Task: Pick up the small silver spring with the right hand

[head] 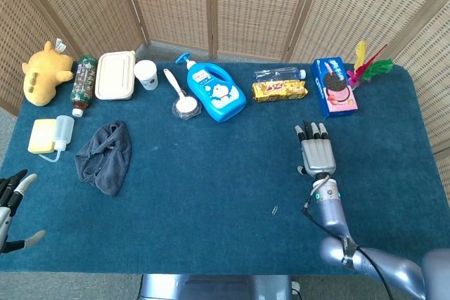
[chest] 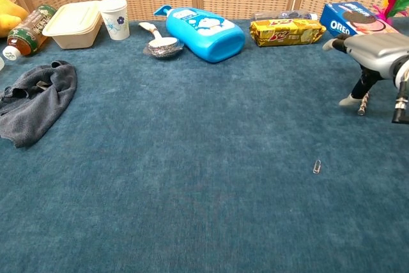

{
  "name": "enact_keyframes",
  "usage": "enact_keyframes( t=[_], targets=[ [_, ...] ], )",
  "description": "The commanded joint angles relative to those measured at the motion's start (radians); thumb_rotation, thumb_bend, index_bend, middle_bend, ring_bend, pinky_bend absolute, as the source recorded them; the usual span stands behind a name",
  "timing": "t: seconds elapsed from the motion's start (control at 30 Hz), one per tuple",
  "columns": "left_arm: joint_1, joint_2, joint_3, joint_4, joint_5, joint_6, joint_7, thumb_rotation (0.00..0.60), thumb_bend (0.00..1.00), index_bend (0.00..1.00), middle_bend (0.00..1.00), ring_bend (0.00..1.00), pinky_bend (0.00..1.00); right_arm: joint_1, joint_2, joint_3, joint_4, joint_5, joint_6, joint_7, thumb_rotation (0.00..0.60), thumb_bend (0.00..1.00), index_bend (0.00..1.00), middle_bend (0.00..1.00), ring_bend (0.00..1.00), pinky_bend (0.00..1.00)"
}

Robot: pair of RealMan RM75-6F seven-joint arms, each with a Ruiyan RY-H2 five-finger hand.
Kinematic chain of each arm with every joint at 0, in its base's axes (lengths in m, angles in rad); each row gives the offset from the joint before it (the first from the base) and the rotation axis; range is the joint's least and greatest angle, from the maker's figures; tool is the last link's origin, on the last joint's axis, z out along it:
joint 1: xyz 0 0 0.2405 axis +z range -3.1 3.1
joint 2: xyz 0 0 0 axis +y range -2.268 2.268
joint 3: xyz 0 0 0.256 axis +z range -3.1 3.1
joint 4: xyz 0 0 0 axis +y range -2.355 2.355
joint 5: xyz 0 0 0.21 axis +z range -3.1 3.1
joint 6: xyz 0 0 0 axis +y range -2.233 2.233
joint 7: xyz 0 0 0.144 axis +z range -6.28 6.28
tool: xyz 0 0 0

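Blue table (head: 211,173): spring (head: 275,210) lies close to right hand (head: 316,156), behind its spread, empty fingers (head: 310,131).

The left robot hand (head: 13,205) is cut by the head view's left edge. In the chest view the right robot hand (chest: 374,62) runs off the right edge. The small silver spring (head: 274,210) shows its coils in the chest view.
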Motion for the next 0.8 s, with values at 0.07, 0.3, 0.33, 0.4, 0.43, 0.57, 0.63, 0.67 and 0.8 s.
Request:
enact_keyframes(
  t=[0.07,0.3,0.33,0.4,0.43,0.57,0.63,0.67,0.8],
  targets=[
    [-0.001,0.002,-0.001,0.000,-0.004,-0.001,-0.004,0.600,0.21,0.00,0.00,0.00,0.00,0.006,-0.013,0.000,0.027,0.012,-0.011,0.001,0.600,0.03,0.08,0.00,0.00,0.00],
    [-0.003,0.000,0.000,-0.002,-0.001,-0.006,-0.001,0.600,0.21,0.00,0.00,0.00,0.00,-0.004,0.001,-0.002,0.030,0.016,-0.005,0.012,0.600,0.03,0.08,0.00,0.00,0.00],
    [-0.003,0.000,0.000,-0.003,0.000,-0.006,0.001,0.600,0.21,0.00,0.00,0.00,0.00,-0.005,0.003,-0.003,0.031,0.018,-0.006,0.013,0.600,0.03,0.08,0.00,0.00,0.00],
    [-0.002,0.000,0.001,-0.004,0.003,-0.005,0.003,0.600,0.21,0.00,0.00,0.00,0.00,-0.008,0.005,-0.007,0.035,0.022,-0.008,0.012,0.600,0.03,0.08,0.00,0.00,0.00],
    [-0.002,-0.001,0.002,-0.005,0.004,-0.004,0.004,0.600,0.21,0.00,0.00,0.00,0.00,-0.010,0.006,-0.009,0.036,0.023,-0.009,0.013,0.600,0.03,0.08,0.00,0.00,0.00],
    [0.000,-0.002,0.003,-0.005,0.005,-0.002,0.007,0.600,0.21,0.00,0.00,0.00,0.00,-0.016,0.007,-0.017,0.043,0.020,-0.010,0.017,0.600,0.03,0.08,0.00,0.00,0.00],
    [0.000,-0.002,0.003,-0.004,0.004,-0.003,0.008,0.600,0.21,0.00,0.00,0.00,0.00,-0.018,0.008,-0.019,0.047,0.019,-0.009,0.017,0.600,0.03,0.08,0.00,0.00,0.00],
    [0.000,-0.002,0.003,-0.005,0.004,-0.003,0.008,0.600,0.21,0.00,0.00,0.00,0.00,-0.019,0.009,-0.020,0.049,0.018,-0.008,0.017,0.600,0.03,0.08,0.00,0.00,0.00],
    [-0.001,0.000,0.002,-0.004,0.004,-0.002,0.001,0.600,0.21,0.00,0.00,0.00,0.00,-0.030,0.021,-0.030,0.053,0.011,0.005,0.013,0.600,0.03,0.08,0.00,0.00,0.00]
  ],
)
